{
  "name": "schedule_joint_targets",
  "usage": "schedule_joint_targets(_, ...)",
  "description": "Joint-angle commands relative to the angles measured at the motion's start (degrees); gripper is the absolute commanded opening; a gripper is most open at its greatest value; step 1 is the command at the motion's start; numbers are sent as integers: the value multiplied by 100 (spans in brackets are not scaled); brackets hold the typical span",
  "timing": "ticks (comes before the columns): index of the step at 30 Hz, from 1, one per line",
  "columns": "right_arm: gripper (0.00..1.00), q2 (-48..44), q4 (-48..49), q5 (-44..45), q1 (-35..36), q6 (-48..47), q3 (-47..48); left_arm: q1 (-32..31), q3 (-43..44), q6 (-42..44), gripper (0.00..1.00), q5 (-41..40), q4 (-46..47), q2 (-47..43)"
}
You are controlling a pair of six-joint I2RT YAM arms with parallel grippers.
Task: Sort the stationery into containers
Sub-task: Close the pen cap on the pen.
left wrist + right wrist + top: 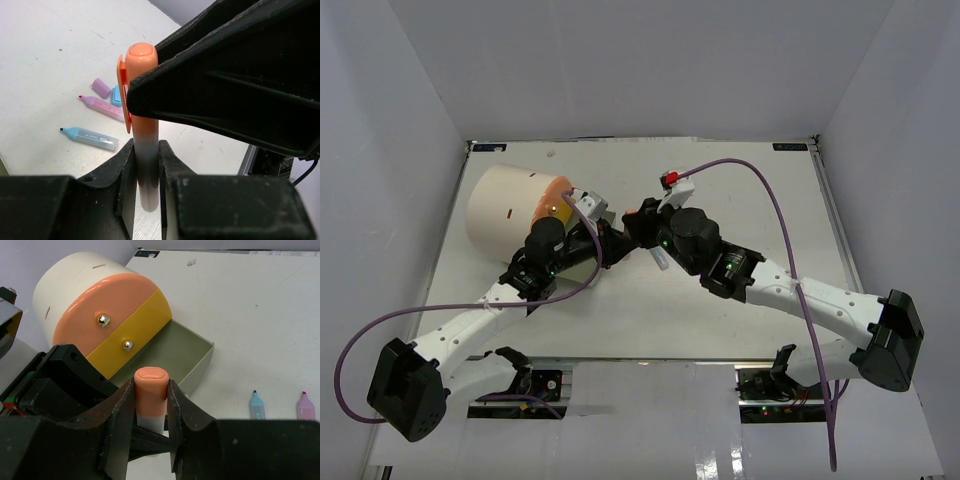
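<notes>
An orange-capped pen point(142, 65) stands upright between both grippers, above the table. My left gripper point(146, 145) is shut on its pale barrel. My right gripper point(150, 385) is shut on the orange cap point(151, 375), coming in from the opposite side. In the top view the two grippers, left point(615, 240) and right point(638, 222), meet just right of the container point(500, 205). This container is a cream cylinder with an orange face point(107, 305), a yellow drawer front point(137, 332) and silver knobs. Its lower drawer point(200, 367) is pulled out, and the part that shows holds nothing.
On the table lie a blue pen point(90, 138), a pink pen point(102, 106), a purple cap-like block point(101, 88) and a blue block point(116, 95). The right wrist view shows the blue pen point(257, 405) and pink pen point(305, 406) right of the drawer.
</notes>
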Motion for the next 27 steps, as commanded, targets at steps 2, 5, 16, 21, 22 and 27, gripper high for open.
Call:
schedule_joint_targets(2, 15, 104, -937, -308, 156, -234, 178, 71, -208, -87, 13, 3, 775, -441)
schedule_joint_targets(5, 23, 69, -937, -282, 147, -243, 213, 71, -314, -113, 14, 38, 775, -476)
schedule_joint_targets(16, 59, 60, -937, -141, 7, -242, 520, 71, -429, -131, 15, 73, 732, -467)
schedule_joint_targets(21, 66, 165, -859, -185, -160, -339, 846, 71, -446, -148, 16, 117, 617, -450)
schedule_joint_targets(22, 68, 174, -858, -211, -178, -357, 951, 71, -455, -166, 16, 135, 608, -450)
schedule_joint_targets(27, 79, 192, -656, -335, -318, -453, 1232, 71, -420, -157, 17, 126, 424, -406)
